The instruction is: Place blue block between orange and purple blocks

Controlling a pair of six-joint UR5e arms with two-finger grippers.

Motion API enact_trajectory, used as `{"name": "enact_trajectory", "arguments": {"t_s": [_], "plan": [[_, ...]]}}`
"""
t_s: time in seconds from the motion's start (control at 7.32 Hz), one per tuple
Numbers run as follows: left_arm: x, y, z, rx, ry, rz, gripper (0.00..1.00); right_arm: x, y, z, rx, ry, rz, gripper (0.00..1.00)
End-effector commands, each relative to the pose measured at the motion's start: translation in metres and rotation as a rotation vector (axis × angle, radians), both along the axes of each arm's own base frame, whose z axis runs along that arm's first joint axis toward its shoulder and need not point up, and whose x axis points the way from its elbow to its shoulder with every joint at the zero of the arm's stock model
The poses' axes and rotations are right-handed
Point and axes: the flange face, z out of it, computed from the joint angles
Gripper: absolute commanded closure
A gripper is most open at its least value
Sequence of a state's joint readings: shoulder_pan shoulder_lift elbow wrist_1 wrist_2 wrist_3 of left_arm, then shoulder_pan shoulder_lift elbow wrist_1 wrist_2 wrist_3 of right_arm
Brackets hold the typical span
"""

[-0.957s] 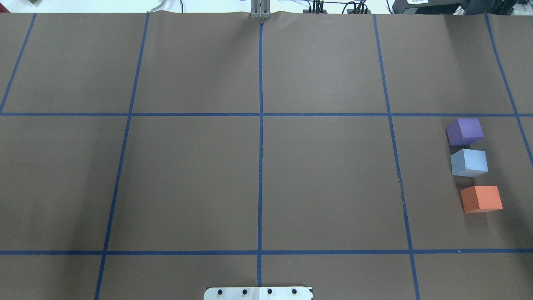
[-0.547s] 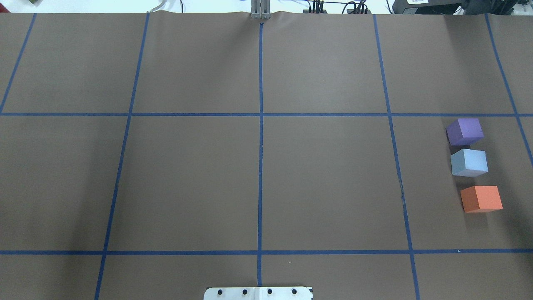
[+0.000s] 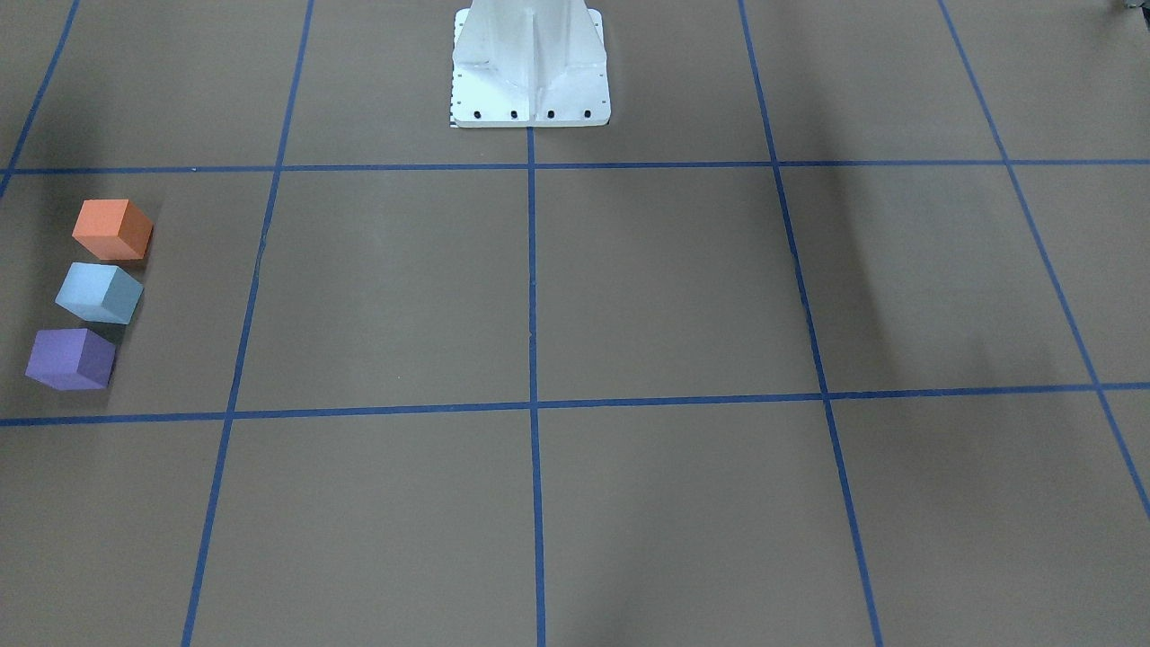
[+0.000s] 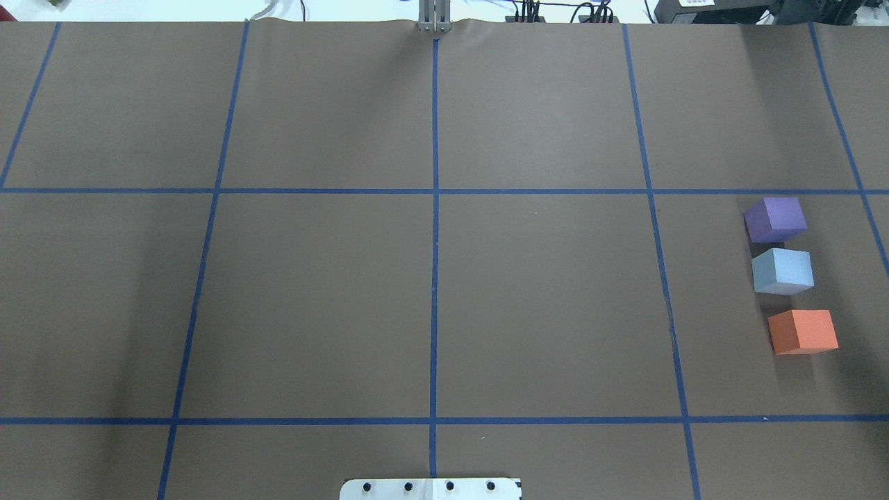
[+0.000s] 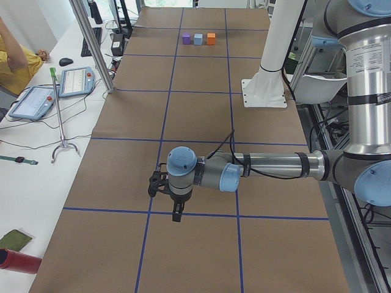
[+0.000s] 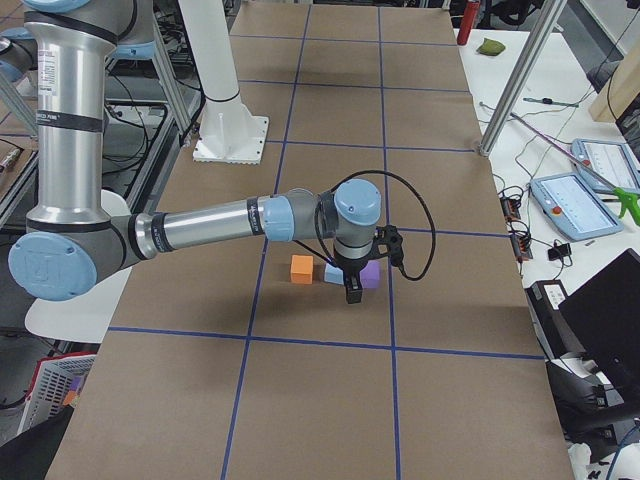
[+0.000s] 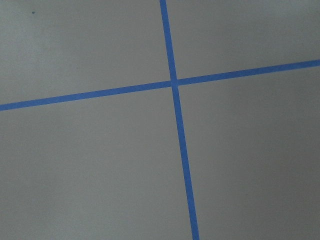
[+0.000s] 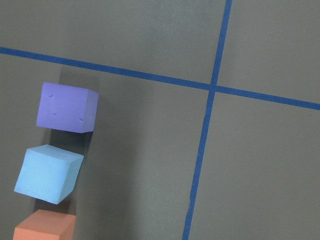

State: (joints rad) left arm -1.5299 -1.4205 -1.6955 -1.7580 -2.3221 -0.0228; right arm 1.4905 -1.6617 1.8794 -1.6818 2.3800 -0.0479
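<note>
The blue block (image 4: 783, 271) sits on the brown table between the purple block (image 4: 776, 219) and the orange block (image 4: 803, 331), in a short row at the right. There are small gaps between them. The right wrist view shows purple (image 8: 66, 107), blue (image 8: 48, 173) and orange (image 8: 45, 226) from above. My right gripper (image 6: 352, 292) hovers over the row and shows only in the exterior right view, so I cannot tell if it is open or shut. My left gripper (image 5: 174, 210) hangs over a tape crossing far from the blocks. I cannot tell its state either.
The white robot base (image 3: 530, 63) stands at the table's near middle edge. Blue tape lines (image 4: 434, 229) divide the brown table into squares. A side bench holds tablets (image 5: 76, 79) and cables, and a person sits at its far end.
</note>
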Motion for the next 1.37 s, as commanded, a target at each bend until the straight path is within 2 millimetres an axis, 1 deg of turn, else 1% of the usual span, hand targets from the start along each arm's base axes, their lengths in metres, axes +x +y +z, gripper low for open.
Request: {"name": "enact_trajectory", "arguments": {"t_s": [0.0, 0.14, 0.27, 0.41, 0.55, 0.68, 0.96, 1.23], "plan": [[0.001, -0.004, -0.010, 0.005, 0.012, -0.011, 0.00, 0.001, 0.008, 0.006, 0.001, -0.004, -0.010, 0.00], [0.000, 0.002, -0.013, 0.004, 0.012, -0.015, 0.00, 0.002, 0.017, 0.015, -0.019, -0.003, -0.009, 0.00], [0.001, 0.002, -0.014, 0.001, 0.014, -0.013, 0.00, 0.002, 0.031, 0.025, -0.050, -0.010, -0.006, 0.00], [0.001, 0.002, -0.014, 0.002, 0.014, -0.013, 0.00, 0.002, 0.033, 0.026, -0.052, -0.011, -0.007, 0.00], [0.000, 0.003, -0.018, 0.010, 0.016, -0.014, 0.00, 0.003, 0.033, 0.024, -0.048, -0.010, -0.005, 0.00], [0.000, 0.003, -0.017, 0.010, 0.016, -0.016, 0.00, 0.004, 0.034, 0.017, -0.036, -0.004, 0.001, 0.00], [0.000, 0.006, -0.017, 0.013, 0.016, -0.016, 0.00, 0.004, 0.029, 0.014, -0.027, 0.005, 0.003, 0.00], [0.000, 0.007, -0.041, 0.053, 0.019, -0.015, 0.00, 0.002, 0.026, 0.018, -0.035, 0.002, 0.000, 0.00]]}}
